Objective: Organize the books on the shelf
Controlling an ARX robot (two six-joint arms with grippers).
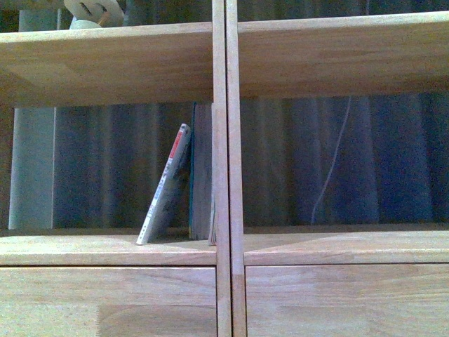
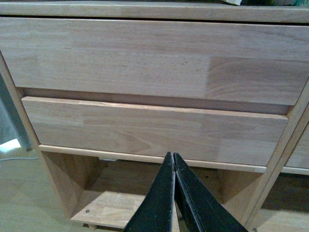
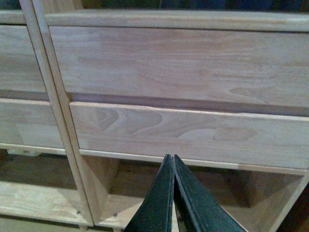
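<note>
In the front view the light-wood shelf [image 1: 105, 249] has three books in its left cubby. A thin pale paperback [image 1: 165, 186] with red spine marks leans to the right against a thicker teal book [image 1: 201, 175], which stands upright beside another thin pale book at the central divider [image 1: 226, 168]. Neither arm shows in the front view. My left gripper [image 2: 173, 155] is shut and empty, pointing at the drawer fronts [image 2: 145, 130] low on the shelf. My right gripper [image 3: 173, 157] is also shut and empty, facing the drawer fronts [image 3: 193, 133] on the other side of the divider.
The right cubby [image 1: 344, 161] holds no books; a thin pale cord [image 1: 330, 168] hangs behind it. A round pale object [image 1: 95, 10] sits on the upper left board. Open low cubbies [image 2: 101, 203] lie beneath the drawers in both wrist views.
</note>
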